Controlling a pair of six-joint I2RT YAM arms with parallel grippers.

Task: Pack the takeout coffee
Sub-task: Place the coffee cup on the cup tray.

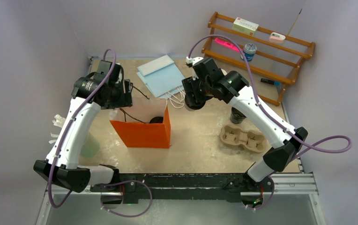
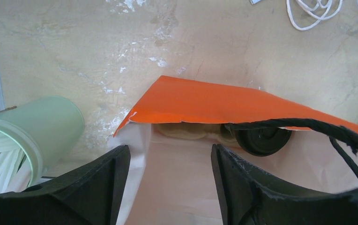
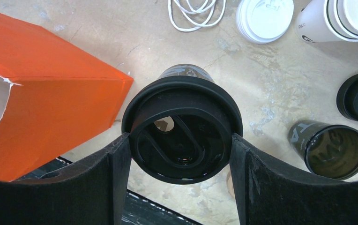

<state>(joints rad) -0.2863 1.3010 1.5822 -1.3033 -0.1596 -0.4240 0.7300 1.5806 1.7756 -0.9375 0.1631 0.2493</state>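
coffee cup (image 3: 182, 126), black and lidded, is pinched at its lid by the right gripper (image 3: 181, 140), at 2 o'clock from the orange bag (image 1: 142, 133) seen from overhead. left gripper (image 2: 167, 150) hangs spread over the bag's mouth; a second lidded cup (image 2: 261, 139) stands inside.

Bright, even light casts faint soft shadows; wrist views blur slightly at their lower edges.

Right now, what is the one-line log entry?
left end effector: open at bag mouth | right end effector: shut on lidded cup beside bag | in bag: second lidded cup | table: unlidded cup
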